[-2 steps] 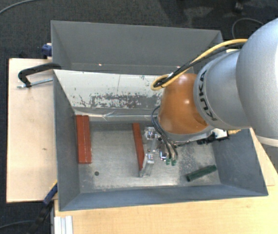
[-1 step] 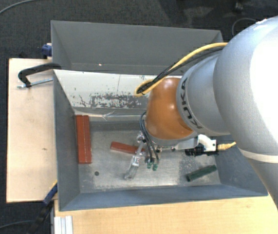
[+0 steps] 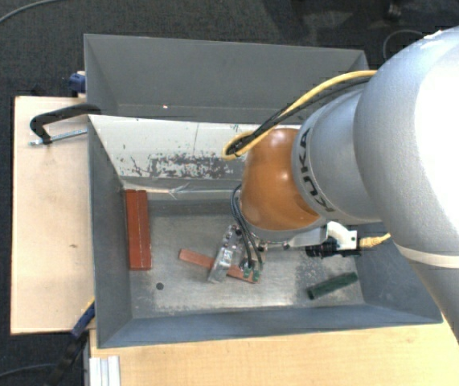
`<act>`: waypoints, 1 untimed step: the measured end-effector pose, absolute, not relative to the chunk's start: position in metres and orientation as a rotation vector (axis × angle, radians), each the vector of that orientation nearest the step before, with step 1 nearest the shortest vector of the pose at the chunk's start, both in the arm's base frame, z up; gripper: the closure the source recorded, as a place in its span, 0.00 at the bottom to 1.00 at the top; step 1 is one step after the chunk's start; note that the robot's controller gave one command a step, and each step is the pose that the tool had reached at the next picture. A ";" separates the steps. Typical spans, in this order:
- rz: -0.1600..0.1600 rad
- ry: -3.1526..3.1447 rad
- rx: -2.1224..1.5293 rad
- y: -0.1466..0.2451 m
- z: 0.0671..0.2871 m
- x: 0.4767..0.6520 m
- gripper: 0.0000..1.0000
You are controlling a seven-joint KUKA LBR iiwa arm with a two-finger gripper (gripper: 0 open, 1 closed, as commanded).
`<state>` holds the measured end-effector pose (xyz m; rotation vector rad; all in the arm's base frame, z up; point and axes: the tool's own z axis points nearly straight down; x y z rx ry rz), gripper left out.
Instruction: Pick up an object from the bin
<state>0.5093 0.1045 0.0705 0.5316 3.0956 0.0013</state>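
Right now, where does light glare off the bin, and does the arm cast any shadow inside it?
Camera view: glare whitens the bin's far wall; the arm's pale shell shines brightly at the right; the floor looks dimmer beneath the arm, round the gripper and the dark green stick.

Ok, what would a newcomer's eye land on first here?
The grey arm with its orange cover looms in from the right, its gripper down at the middle of the bin floor, by a small reddish strip. A long red-brown block lies along the left wall; a dark green stick lies front right.
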 end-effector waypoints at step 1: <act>0.003 3.133 0.107 0.117 0.071 0.541 1.00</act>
